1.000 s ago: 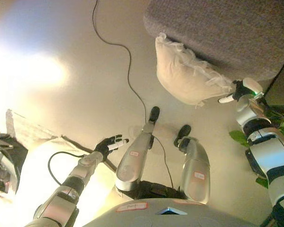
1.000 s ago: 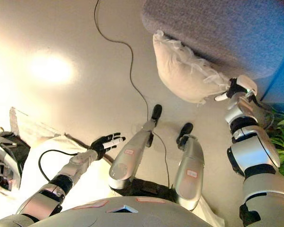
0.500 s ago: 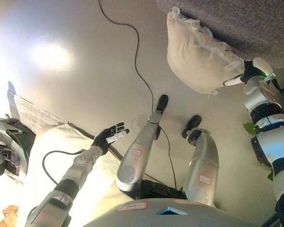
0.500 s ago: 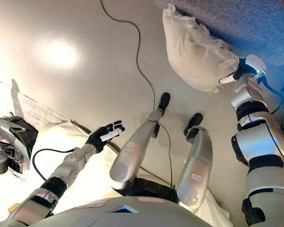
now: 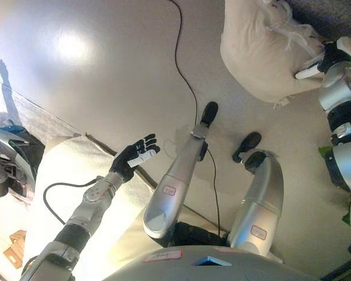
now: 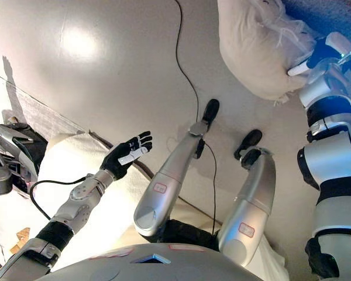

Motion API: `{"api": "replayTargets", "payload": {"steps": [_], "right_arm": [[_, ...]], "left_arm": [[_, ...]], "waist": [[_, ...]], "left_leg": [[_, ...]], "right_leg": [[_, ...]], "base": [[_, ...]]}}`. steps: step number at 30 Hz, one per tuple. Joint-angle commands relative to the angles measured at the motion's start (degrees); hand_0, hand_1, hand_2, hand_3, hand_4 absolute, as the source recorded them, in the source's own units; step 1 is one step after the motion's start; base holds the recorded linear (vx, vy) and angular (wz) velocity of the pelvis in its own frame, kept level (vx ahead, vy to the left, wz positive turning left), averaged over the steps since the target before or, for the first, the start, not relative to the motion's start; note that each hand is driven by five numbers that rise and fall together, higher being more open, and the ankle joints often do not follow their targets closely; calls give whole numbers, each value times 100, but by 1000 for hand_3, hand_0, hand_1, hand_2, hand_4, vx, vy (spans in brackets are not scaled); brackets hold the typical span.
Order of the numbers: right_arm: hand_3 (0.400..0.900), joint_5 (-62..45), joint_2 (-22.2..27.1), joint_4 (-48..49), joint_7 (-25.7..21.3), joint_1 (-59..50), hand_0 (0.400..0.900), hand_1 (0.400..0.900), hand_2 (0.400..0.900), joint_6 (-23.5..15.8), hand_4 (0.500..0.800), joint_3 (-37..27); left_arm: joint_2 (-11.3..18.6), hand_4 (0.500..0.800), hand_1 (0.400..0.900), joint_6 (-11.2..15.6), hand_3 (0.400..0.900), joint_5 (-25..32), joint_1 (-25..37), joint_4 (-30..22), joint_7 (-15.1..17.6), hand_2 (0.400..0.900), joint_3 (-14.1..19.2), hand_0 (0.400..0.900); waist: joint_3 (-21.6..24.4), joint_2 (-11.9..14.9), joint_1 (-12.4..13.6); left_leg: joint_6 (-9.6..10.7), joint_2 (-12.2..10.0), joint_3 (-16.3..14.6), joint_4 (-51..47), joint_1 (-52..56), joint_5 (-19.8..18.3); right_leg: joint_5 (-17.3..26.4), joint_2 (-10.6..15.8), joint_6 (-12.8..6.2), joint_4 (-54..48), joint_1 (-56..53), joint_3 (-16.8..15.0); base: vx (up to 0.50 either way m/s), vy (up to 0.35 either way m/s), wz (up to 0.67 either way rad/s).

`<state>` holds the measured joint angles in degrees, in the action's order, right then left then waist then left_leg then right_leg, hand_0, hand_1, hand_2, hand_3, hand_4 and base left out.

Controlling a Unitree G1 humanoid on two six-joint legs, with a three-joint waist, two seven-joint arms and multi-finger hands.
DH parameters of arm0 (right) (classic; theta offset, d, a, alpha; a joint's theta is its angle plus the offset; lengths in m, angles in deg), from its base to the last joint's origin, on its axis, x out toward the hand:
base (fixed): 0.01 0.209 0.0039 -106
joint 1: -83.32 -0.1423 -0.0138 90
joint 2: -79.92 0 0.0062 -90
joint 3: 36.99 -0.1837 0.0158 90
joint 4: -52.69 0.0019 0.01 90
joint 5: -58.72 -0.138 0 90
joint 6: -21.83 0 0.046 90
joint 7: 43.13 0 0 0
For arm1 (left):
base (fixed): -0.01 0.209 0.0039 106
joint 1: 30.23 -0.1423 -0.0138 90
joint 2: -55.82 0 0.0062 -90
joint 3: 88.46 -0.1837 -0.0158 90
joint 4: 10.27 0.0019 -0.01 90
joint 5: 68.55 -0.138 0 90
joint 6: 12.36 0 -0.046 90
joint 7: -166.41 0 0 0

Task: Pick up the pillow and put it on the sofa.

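Note:
A cream pillow (image 5: 254, 50) rests on the floor at the upper right, with its top against the grey sofa (image 5: 336, 16). My right hand (image 5: 326, 57) is at the pillow's right edge, fingers open on the fabric and one white-tipped finger sticking out. My left hand (image 5: 134, 159) is held out at the middle left, fingers spread and holding nothing, far from the pillow.
A white mat (image 5: 52, 175) lies on the floor at the lower left. Dark equipment (image 5: 3, 161) stands at the left edge, with a small wooden piece (image 5: 14, 249) below it. A thin black cable (image 5: 184, 76) runs across the beige floor toward my feet.
The whole view has shifted, so the camera has moved. The right hand is still open at the pillow by the sofa. The left hand stays spread.

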<state>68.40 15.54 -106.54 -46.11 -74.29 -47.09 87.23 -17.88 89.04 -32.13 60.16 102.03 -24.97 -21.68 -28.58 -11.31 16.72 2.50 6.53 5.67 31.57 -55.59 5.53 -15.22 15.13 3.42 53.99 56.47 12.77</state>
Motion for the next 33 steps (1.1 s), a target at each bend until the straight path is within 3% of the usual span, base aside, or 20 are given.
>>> {"api": "replayTargets", "payload": {"steps": [1,8,9,12,26,33], "right_arm": [[900,-278,558,29,147,-708,900,900,900,-82,800,504],[900,-716,732,174,893,-973,900,900,900,-420,800,721],[400,-813,774,226,1049,-977,400,400,400,-528,500,735],[400,-858,847,276,1208,-996,400,400,400,-555,500,773],[400,-975,1217,424,674,-910,400,400,400,-887,500,546],[400,-1008,1256,600,887,-418,400,400,400,-1275,500,238]], "left_arm": [[190,800,900,404,900,295,-471,-343,-99,900,229,900],[340,800,900,485,900,442,-721,-766,-327,900,505,900],[371,800,900,441,900,454,-779,-859,-338,900,577,900],[407,800,900,441,900,512,-895,-926,-438,900,712,900],[473,800,900,790,900,675,-1303,-1091,-782,900,988,900],[509,800,900,632,900,562,-1374,-1066,-909,900,1017,900]], "waist": [[-122,-756,164],[-122,-788,223],[-122,-785,243],[-122,-770,274],[-122,-743,336],[-122,-480,327]], "left_leg": [[-553,143,-342,1096,-357,-1149],[-577,193,-393,1728,-897,-1365],[-569,204,-379,1816,-967,-1389],[-551,200,-384,1970,-1118,-1410],[-479,90,-313,1726,-815,-1348],[-371,-28,-190,993,282,-1253]], "right_leg": [[-364,-42,-217,451,191,-310],[-442,6,-163,908,722,-409],[-450,18,-166,960,777,-407],[-460,31,-163,1078,903,-398],[-378,53,-157,817,545,-166],[-175,23,-245,-123,-659,177]], "base": [[-19,30,2],[-5,22,4],[0,0,0],[0,0,0],[-10,-9,-2],[5,-65,-6]]}}
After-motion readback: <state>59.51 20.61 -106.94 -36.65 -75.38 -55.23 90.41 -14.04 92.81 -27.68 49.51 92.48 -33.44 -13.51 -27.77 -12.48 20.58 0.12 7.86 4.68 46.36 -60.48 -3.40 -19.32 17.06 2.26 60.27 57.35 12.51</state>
